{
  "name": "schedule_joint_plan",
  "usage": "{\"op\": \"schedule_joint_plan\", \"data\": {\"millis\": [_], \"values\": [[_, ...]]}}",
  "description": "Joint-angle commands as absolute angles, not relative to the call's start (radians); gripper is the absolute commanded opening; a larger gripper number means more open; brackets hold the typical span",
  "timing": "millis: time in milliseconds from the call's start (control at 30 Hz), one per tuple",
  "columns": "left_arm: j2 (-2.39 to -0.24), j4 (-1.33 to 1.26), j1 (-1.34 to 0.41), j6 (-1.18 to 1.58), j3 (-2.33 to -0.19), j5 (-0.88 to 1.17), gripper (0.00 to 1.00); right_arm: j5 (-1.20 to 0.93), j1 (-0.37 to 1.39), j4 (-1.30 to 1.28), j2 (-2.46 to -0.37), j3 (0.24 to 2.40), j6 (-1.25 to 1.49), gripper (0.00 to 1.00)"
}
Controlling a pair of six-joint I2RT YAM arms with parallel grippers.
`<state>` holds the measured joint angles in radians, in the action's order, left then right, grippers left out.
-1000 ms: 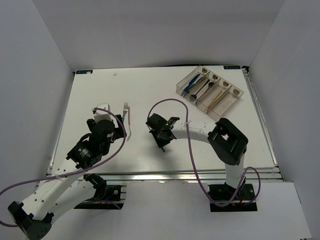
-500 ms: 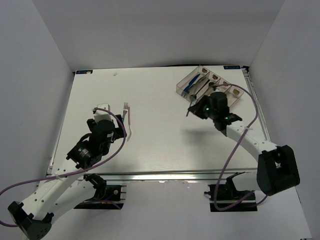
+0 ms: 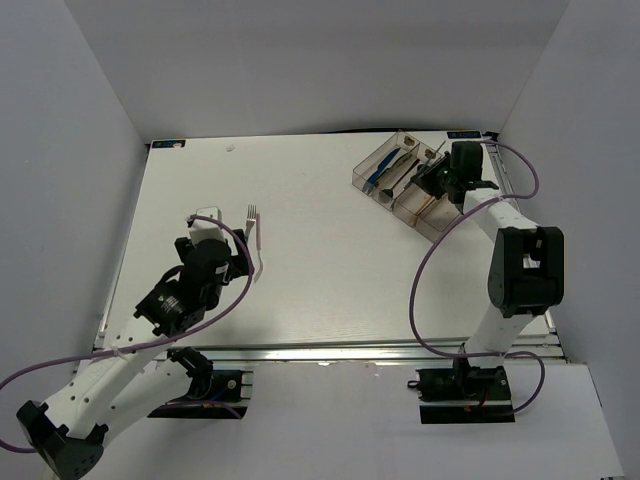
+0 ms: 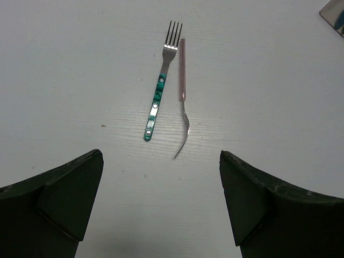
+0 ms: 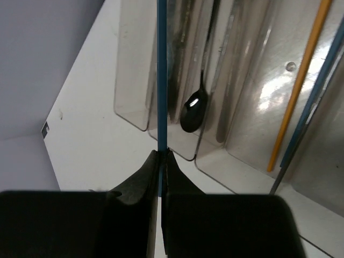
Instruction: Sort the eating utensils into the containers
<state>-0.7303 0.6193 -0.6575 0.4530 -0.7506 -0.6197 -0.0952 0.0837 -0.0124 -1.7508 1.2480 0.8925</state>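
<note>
**Right arm.** It reaches to the far right corner of the table (image 3: 330, 290), with the wrist above the four joined clear bins (image 3: 441, 222). The right gripper (image 5: 161, 161) is clamped on a blue chopstick (image 5: 160, 75) that projects forward over the bins. Which compartment lies under it cannot be determined. One compartment holds a black spoon (image 5: 192, 114). An orange chopstick (image 5: 301, 86) lies in a compartment to the spoon's right.

**Left arm.** It is folded low over the near left of the table. The left gripper (image 4: 160, 161) has its jaws spread wide with nothing between them. Ahead of it, a teal-handled fork (image 4: 160, 88) and a pink-handled utensil (image 4: 181, 70) lie just beside each other.

**Clearance.** The bins sit near the table's far and right edges, close to the right wall (image 3: 580, 150). Bare table surrounds the fork and the utensil.

**Markings.** The small tan marks (image 3: 431, 156) at the bin ends are too small to read.
</note>
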Motion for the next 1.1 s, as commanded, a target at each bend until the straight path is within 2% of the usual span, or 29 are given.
{"op": "schedule_joint_plan", "data": {"millis": [0,700,867,1000,1067], "values": [[-0.741,0.607,-0.660,0.448,-0.753,-0.614,0.98,-0.112,0.057,-0.069,-1.793,1.290,0.920,0.00],[-0.741,0.604,-0.661,0.448,-0.752,-0.614,0.98,-0.112,0.018,-0.074,-1.833,1.230,0.902,0.00],[-0.747,0.606,-0.660,0.448,-0.753,-0.615,0.98,-0.117,0.017,-0.071,-1.828,1.218,0.894,0.15],[-0.746,0.607,-0.660,0.449,-0.753,-0.617,0.98,-0.140,0.015,-0.072,-1.838,1.227,0.884,0.22],[-0.744,0.606,-0.660,0.449,-0.753,-0.618,0.98,-0.152,0.015,-0.081,-1.839,1.249,0.874,0.33]]}}
